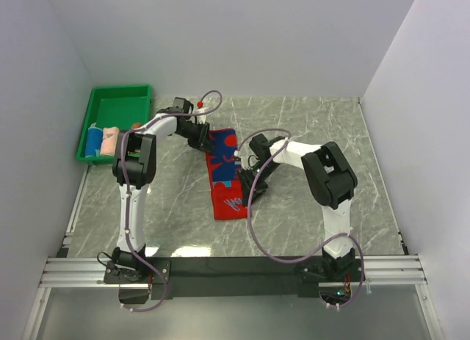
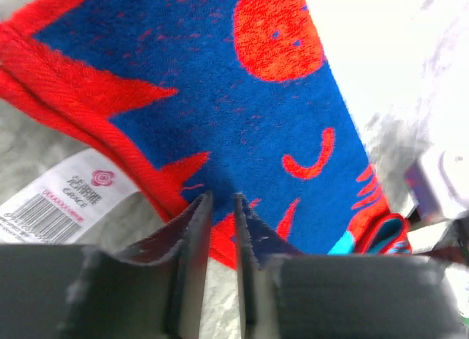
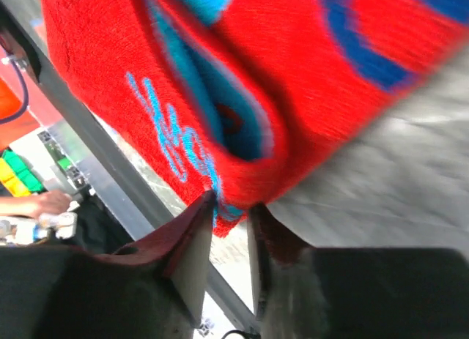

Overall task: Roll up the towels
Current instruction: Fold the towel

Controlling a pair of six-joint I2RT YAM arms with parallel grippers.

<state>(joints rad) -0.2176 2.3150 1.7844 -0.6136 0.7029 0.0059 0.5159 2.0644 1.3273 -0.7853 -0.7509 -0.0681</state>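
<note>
Patterned towel lies folded, not yet rolled. Left claw and right claw are nearly closed, each at its edge. Next, probably: curl one end over.

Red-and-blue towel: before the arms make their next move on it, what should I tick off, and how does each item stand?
1. Left gripper on the red-and-blue towel: the hem lies under nearly closed fingers, not gripped. Not ok.
2. Right gripper pinching the towel's edge: ok.
3. Towel lying flat: not ok, the right wrist view shows an open fold near the fingers.
4. Label tucked under: not ok, it sticks out beside the hem.
5. Green tray, holding the rolled blue towel and pale pink towel, apart from this towel: ok.
</note>
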